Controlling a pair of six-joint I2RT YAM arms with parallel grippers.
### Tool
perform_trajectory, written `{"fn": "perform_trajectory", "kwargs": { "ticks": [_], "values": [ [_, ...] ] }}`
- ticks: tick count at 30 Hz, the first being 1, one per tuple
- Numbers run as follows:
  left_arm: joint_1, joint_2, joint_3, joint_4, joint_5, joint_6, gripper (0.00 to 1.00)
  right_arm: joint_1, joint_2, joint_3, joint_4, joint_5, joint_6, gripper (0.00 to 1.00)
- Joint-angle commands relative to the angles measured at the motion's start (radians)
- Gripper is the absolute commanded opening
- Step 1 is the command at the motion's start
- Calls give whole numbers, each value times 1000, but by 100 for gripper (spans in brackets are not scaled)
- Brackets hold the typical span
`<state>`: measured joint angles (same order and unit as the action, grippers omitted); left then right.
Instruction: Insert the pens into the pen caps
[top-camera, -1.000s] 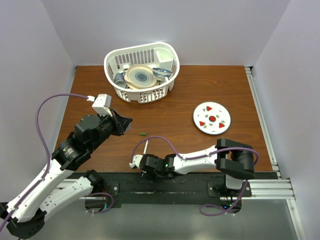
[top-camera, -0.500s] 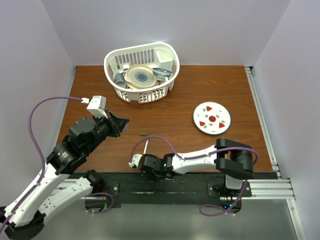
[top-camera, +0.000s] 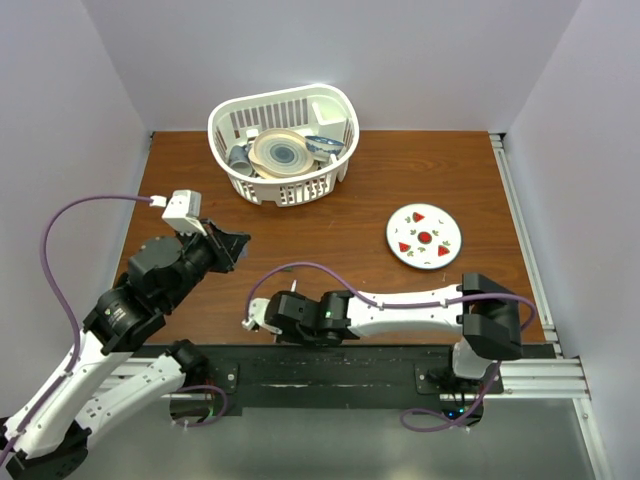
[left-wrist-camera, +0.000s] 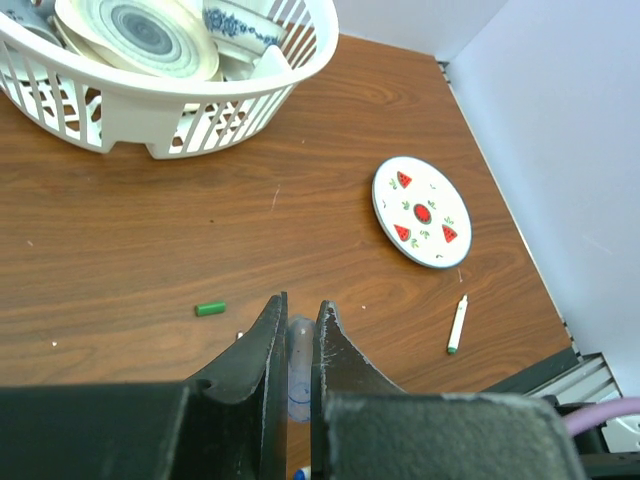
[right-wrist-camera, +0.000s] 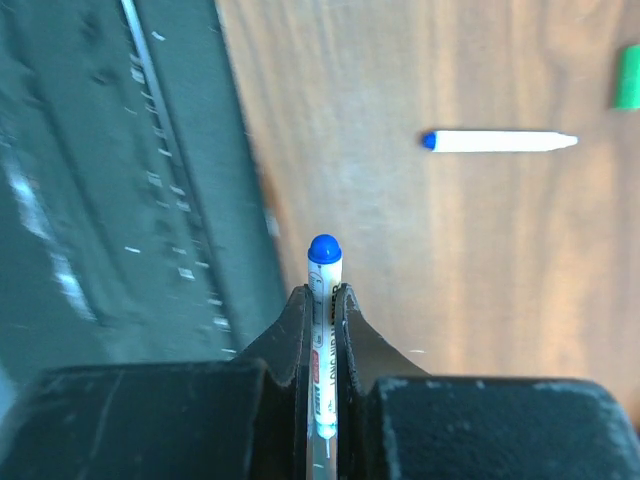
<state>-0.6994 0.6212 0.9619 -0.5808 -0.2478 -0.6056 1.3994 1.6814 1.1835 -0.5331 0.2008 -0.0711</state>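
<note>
Right gripper (right-wrist-camera: 321, 292) is clamped on a blue-tipped pen (right-wrist-camera: 322, 265), over the near edge of the table (right-wrist-camera: 400, 250). Left gripper (left-wrist-camera: 300, 303) is nearly closed on what appears to be a pale cap (left-wrist-camera: 298, 350). Green cap (left-wrist-camera: 210, 308) and a second pen (left-wrist-camera: 457, 323) lie loose, well apart.

Brown wooden table (top-camera: 380, 190), pale lilac walls (top-camera: 420, 60) on three sides, metal rail (top-camera: 540, 375) along near edge

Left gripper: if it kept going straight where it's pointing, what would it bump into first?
Probably just the bare brown wooden table. The left gripper points between the small green plastic cap and the round white watermelon-patterned plate, in line with neither. Depth is hard to judge.
</note>
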Motion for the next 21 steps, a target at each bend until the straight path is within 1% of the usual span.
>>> {"fn": "perform_trajectory", "kwargs": {
  "ticks": [1,2,3,6,9,13,15,18,21],
  "values": [
    [6,-14,47,6,-27,20,0,-14,31,24,-84,45,-300,0],
    [8,-12,46,7,-25,20,0,-14,32,-1,-73,45,-340,0],
    [6,-12,44,9,-21,18,0,-14,34,-10,-59,35,-422,0],
    [6,-11,38,15,-18,20,0,-16,35,-36,-50,-46,-579,0],
    [8,-11,40,18,-15,21,0,-37,24,-30,-41,-147,-677,0],
    [6,-6,41,24,-15,24,0,-89,34,-19,-51,-198,-772,0],
    [6,-2,37,29,-10,26,0,-112,67,-4,-74,-234,-806,0],
    [8,-3,20,42,-1,23,0,-137,109,-1,-76,-241,-841,0],
    [8,0,1,55,8,20,0,-151,116,-19,-47,-247,-869,0]
  ]
}}
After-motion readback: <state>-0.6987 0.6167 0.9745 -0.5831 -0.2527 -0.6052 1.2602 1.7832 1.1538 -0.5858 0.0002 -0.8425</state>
